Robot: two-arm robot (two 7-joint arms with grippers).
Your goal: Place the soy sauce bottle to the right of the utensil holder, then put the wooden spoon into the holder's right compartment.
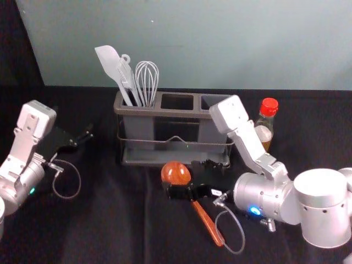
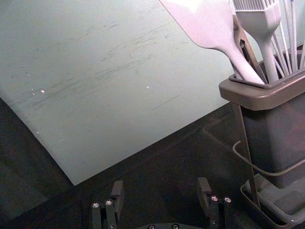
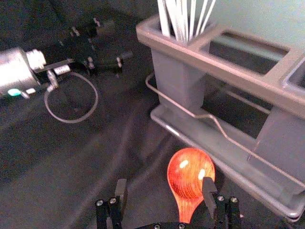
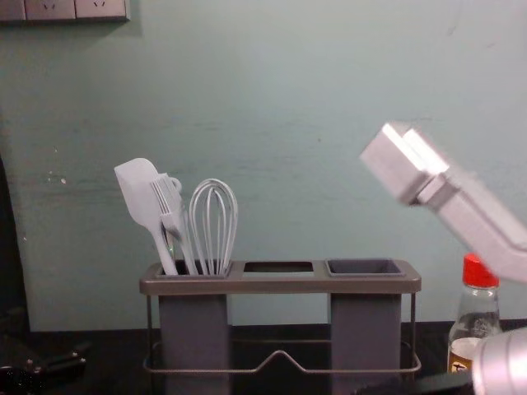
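Black cloth (image 1: 110, 231); right gripper (image 1: 188, 177) over spoon (image 1: 175, 171), left gripper (image 1: 74, 124) near holder (image 1: 159, 112); fingers (image 3: 210, 193) wide-spread, empty.

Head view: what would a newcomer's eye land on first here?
Probably the glossy orange-brown wooden spoon on the dark cloth in front of the utensil holder, with the open right gripper reaching over it. Next, likely, the bright red cap of the soy sauce bottle, right of the holder, and the pale whisk and spatula in its left compartment.
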